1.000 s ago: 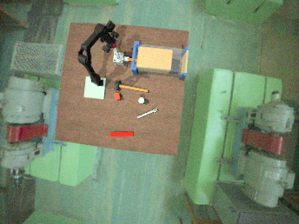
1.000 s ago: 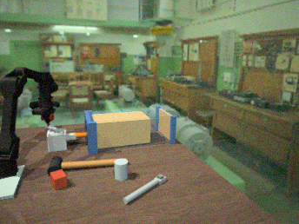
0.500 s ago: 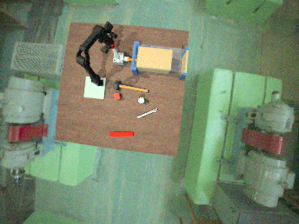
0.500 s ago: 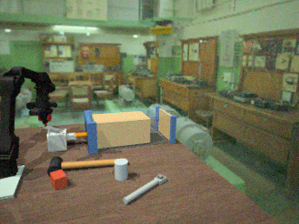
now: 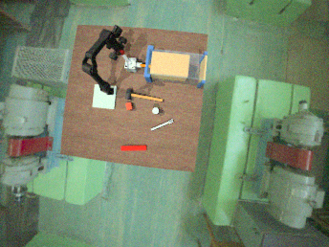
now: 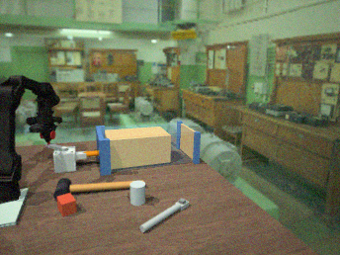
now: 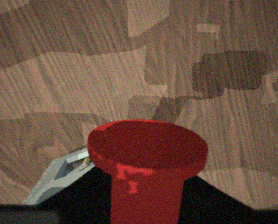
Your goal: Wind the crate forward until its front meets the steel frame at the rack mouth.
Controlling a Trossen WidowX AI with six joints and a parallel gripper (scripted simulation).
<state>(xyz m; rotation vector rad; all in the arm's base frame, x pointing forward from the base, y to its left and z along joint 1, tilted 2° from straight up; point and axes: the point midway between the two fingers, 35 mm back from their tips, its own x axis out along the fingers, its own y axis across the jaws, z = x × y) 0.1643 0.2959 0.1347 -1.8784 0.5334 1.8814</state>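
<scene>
your end effector (image 6: 47,136) is clamped on the red knob (image 7: 148,150) of the winch handle (image 5: 125,58), hanging just above and beside the white winch (image 6: 64,159) at the back left of the tabletop (image 6: 227,219). the crate (image 6: 139,146) sits flat inside the guard cubby, its front close behind the blue frame (image 6: 103,150) at the mouth, joined to the winch by an orange strap (image 6: 91,153).

watch for overwinding: judging by how little gap remains, a few extra turns could jam the crate against the frame and tip it. whether the square key is seated in the hole can't be told from these views; a half-seated key could slip out mid-turn. a tilted pull on the knob might drag the winch itself.

loose tools lie on the brown wood-grain tabletop: a hammer (image 6: 99,186), a red block (image 6: 66,204), a white cylinder (image 6: 137,193), a grey bar (image 6: 164,215). around it is a workshop with green machines and wooden benches.
</scene>
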